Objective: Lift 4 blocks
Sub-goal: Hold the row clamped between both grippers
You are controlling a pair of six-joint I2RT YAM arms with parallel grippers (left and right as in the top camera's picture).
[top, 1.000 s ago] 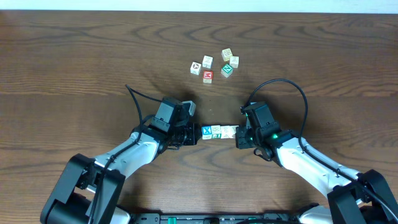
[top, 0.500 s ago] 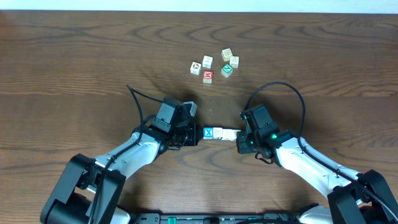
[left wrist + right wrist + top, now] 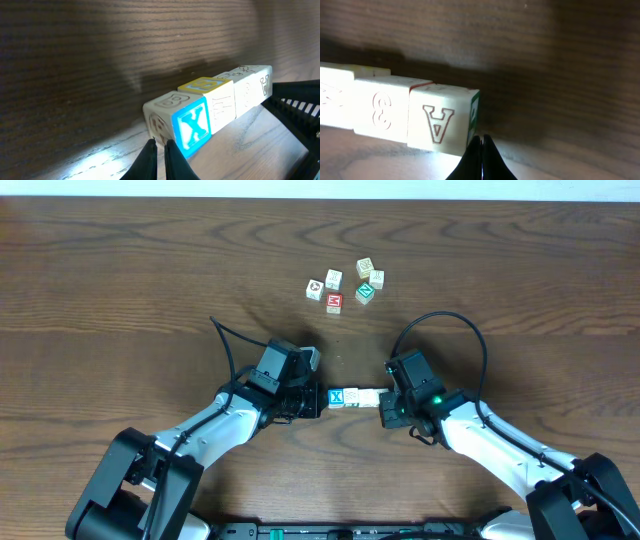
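Four blocks pressed in one row between two closed pincers

On the desk (image 3: 120,270), the left pincer (image 3: 312,401) at 9 o'clock of the row and the right pincer (image 3: 386,404) at 3 o'clock are both fully shut. They grip nothing and only push on the end faces. The blocks (image 3: 353,396) sit at 5 o'clock from desk centre, with the blue X block (image 3: 192,127) at the 9 o'clock end. I think it is best to keep equal inward pressure and rise level together.

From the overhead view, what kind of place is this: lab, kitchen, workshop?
Probably a robot manipulation test bench, not a home. There is a plain wood-grain table, a left arm and a right arm reaching in from its near edge, and only toy alphabet cubes: a row of blocks between the arms and loose cubes farther back.
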